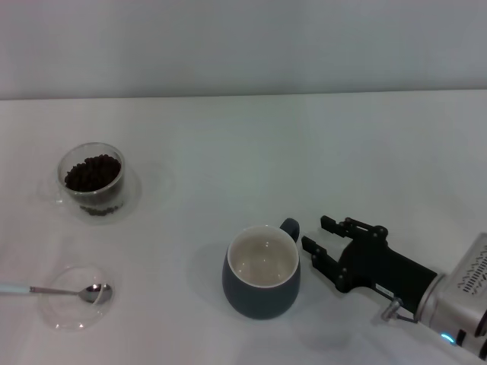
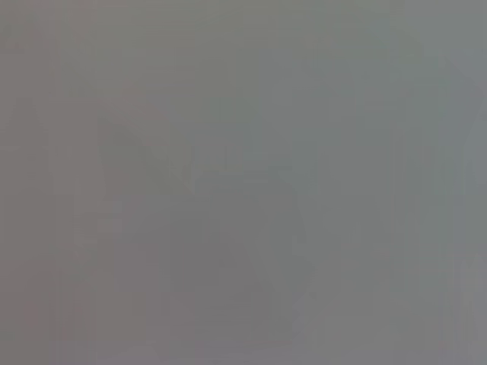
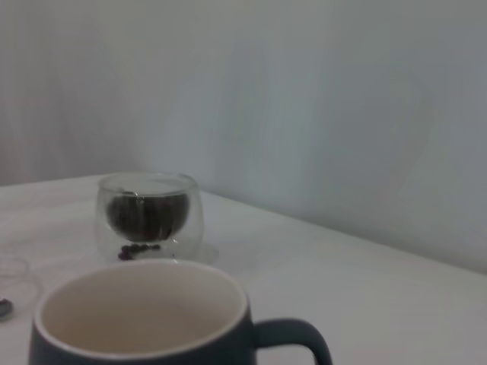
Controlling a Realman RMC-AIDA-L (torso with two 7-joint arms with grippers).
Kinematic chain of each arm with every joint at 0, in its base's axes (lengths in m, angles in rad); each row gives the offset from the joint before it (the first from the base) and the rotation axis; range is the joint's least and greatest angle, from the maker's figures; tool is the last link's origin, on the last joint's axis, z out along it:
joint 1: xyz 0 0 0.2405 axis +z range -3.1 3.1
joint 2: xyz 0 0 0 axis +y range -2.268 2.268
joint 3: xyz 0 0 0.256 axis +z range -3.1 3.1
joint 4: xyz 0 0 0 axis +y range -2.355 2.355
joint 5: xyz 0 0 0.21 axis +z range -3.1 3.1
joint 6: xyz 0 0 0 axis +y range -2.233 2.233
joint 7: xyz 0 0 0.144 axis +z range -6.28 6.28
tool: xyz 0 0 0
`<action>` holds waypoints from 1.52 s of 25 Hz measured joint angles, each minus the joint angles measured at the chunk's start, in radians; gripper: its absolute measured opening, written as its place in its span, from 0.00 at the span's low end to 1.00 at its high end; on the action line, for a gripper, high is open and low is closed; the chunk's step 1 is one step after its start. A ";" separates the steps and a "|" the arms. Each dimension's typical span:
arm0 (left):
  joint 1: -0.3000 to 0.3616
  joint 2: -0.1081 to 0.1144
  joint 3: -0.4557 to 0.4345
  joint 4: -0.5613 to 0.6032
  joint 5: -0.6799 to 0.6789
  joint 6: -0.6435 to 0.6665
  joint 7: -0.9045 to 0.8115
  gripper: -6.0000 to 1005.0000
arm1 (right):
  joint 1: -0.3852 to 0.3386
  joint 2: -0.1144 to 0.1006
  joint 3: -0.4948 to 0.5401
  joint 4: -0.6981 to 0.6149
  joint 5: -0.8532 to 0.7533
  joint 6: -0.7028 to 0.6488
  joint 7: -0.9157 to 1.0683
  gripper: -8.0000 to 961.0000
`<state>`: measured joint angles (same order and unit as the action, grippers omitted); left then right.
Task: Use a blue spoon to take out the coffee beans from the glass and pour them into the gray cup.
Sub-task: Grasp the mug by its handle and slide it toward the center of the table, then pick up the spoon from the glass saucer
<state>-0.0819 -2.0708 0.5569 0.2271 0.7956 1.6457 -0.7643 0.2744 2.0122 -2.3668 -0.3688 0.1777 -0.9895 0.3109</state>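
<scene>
The gray cup (image 1: 262,271) stands near the table's front centre, its inside bare and its handle (image 1: 290,227) turned toward the right. My right gripper (image 1: 316,233) is open just right of that handle, not touching it. The glass (image 1: 92,179) holds a heap of coffee beans (image 1: 92,172) at the far left. The blue spoon (image 1: 55,290) lies with its bowl in a flat clear dish (image 1: 78,307) at the front left. The right wrist view shows the gray cup (image 3: 144,323) close up and the glass (image 3: 148,216) behind it. My left gripper is out of view.
The glass stands on the table. The white table (image 1: 304,152) runs back to a pale wall. The left wrist view shows only flat grey.
</scene>
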 joint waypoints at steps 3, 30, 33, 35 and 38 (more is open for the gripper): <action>0.001 0.001 0.000 0.000 -0.001 -0.001 0.007 0.87 | -0.009 -0.002 0.000 0.017 0.000 -0.004 0.014 0.49; -0.027 -0.009 0.062 -0.225 0.012 0.005 -0.160 0.87 | -0.017 -0.063 0.380 0.365 0.002 -0.545 0.047 0.49; -0.041 -0.010 0.087 -0.292 0.011 0.005 -0.187 0.87 | 0.014 -0.091 0.382 0.365 0.002 -0.528 0.047 0.49; -0.058 -0.011 0.110 -0.345 0.012 0.001 -0.196 0.87 | 0.031 -0.105 0.382 0.366 0.002 -0.512 0.047 0.49; -0.080 -0.014 0.143 -0.417 0.011 -0.034 -0.206 0.87 | 0.051 -0.121 0.389 0.366 0.002 -0.491 0.033 0.49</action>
<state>-0.1623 -2.0845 0.6995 -0.1899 0.8069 1.6117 -0.9708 0.3258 1.8910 -1.9781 -0.0027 0.1794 -1.4809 0.3435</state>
